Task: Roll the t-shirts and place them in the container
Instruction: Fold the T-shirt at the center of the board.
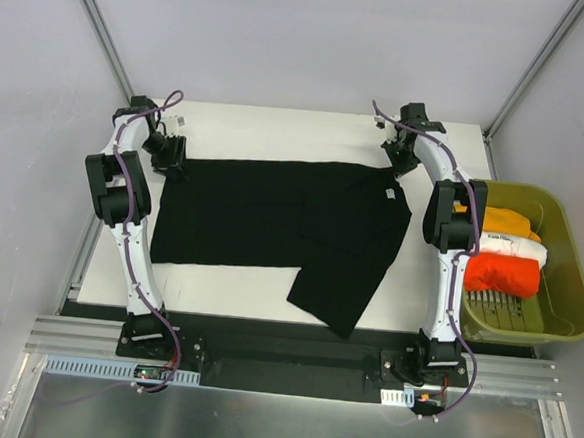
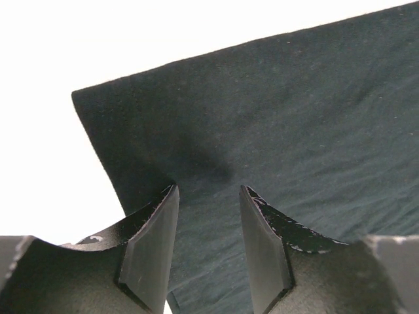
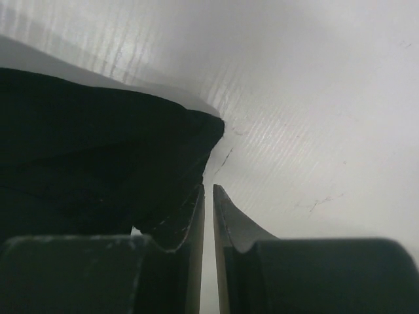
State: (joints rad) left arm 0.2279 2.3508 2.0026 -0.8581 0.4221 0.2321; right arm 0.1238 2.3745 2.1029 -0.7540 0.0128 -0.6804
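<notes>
Black fingers of the left gripper [image 2: 208,196] are spread apart with nothing between them. The tips point down over the far-left corner of the black t-shirt [image 2: 294,131]. Whether they touch the cloth cannot be told from the wrist view. The cloth corner lies flat ahead and left of the tips, with bare worktop [image 2: 46,163] beyond it.

On the right gripper [image 3: 208,190] the fingers are drawn almost together. Only a thin slit remains, and pale worktop shows through it. No cloth is seen in the slit. The shirt's far-right corner bunches against the outer face of one finger. Closed, then, and apparently beside the cloth rather than on it.

Overhead view: the shirt is spread across the middle of the worktop. Its far side runs parallel to the far edge, between the two grippers. One flap trails toward the near edge, right of centre. An olive tub [image 1: 571,249] off the right edge holds an orange tee [image 1: 507,222], a white tee [image 1: 516,247] and a red-orange tee [image 1: 502,274] in compact bundles.

Handling (judgement):
- The cloth is light and limp with no stiffness, so it will likely sag and crease if lifted at one point.
- Best hold is probably a pinch on the very edge at both far corners, pulled evenly so the roll stays straight.
- The right fingers probably need to reopen and shift onto the corner.
- The trailing flap likely wants folding in first.
</notes>
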